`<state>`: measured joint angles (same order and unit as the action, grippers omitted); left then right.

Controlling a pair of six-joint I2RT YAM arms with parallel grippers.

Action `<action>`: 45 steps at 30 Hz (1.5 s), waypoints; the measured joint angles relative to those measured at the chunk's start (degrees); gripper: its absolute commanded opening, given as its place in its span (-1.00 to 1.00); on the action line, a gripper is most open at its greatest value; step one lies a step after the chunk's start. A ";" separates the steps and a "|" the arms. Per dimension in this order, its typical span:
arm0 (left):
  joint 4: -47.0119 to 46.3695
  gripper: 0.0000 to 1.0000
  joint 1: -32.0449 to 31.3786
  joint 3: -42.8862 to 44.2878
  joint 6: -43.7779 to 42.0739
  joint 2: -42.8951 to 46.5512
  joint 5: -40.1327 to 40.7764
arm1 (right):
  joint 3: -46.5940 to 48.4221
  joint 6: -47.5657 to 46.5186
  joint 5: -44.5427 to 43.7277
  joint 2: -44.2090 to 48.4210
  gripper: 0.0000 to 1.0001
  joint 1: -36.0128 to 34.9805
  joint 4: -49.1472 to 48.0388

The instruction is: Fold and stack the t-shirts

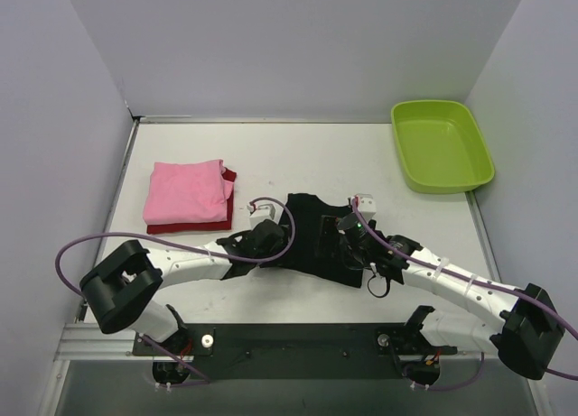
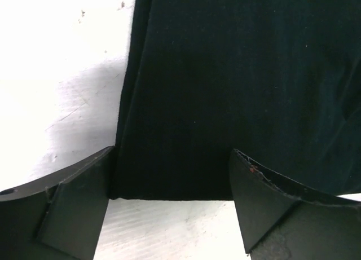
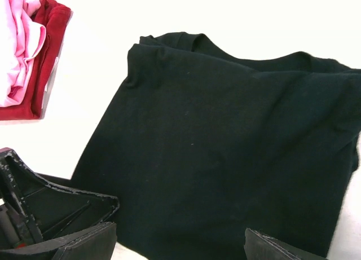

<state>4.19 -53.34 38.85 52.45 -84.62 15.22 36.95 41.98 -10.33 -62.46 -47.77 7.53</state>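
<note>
My left hand and right hand gape wide and empty over the black t-shirt; pinching only its top layer could unfold it.

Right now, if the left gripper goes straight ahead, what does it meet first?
Probably the black t-shirt: its hem lies between the open fingers of the left gripper, though depth is unclear.

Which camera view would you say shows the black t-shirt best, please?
The right wrist view: the black t-shirt fills it, collar and folds clear. From above it is small and partly hidden; the left wrist view shows only one corner up close.
</note>
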 measured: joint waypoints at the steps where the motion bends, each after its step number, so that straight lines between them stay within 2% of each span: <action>1: -0.50 0.62 -0.15 0.04 0.04 -0.33 0.00 | 0.00 0.00 0.00 0.00 0.96 0.00 0.00; 2: -1.05 0.33 -0.20 0.07 0.09 -0.63 -0.02 | -0.02 0.00 0.00 0.00 0.96 0.00 0.00; 4: -1.88 -0.08 -0.20 0.09 0.42 -1.31 -0.37 | -0.04 0.00 0.00 0.00 0.96 0.00 0.00; 5: -2.10 -0.85 -0.22 0.09 0.59 -1.79 -0.61 | -0.11 0.00 0.00 0.00 0.96 0.00 -0.02; 6: -2.45 -1.00 -0.22 0.09 0.85 -2.12 -0.90 | -0.20 0.00 -0.02 0.00 0.96 0.00 0.00; 15: -3.85 -1.00 -0.37 -0.66 1.18 -2.62 -2.05 | -0.90 -0.26 -0.90 0.00 0.96 0.87 0.07; 19: -4.46 -1.00 -1.20 -3.02 1.55 -0.31 -2.49 | -0.87 -1.66 -0.70 -1.09 0.96 7.02 -0.09; 25: -1.75 -1.00 -3.52 -7.54 2.82 6.67 -2.38 | 1.73 -4.52 0.11 -8.87 0.97 15.15 -0.02; 41: 3.08 -1.00 -5.86 -13.97 6.93 17.00 -0.50 | 5.62 -8.31 5.60 -25.09 0.89 22.43 -5.68; 45: 4.04 -1.00 -5.95 -14.29 7.13 18.38 -0.24 | 7.34 -8.63 6.86 -27.08 0.80 22.69 -7.52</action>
<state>8.23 -59.29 24.56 59.57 -66.24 14.98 44.29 33.34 -3.46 -89.54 -25.08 0.01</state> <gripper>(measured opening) 0.047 0.930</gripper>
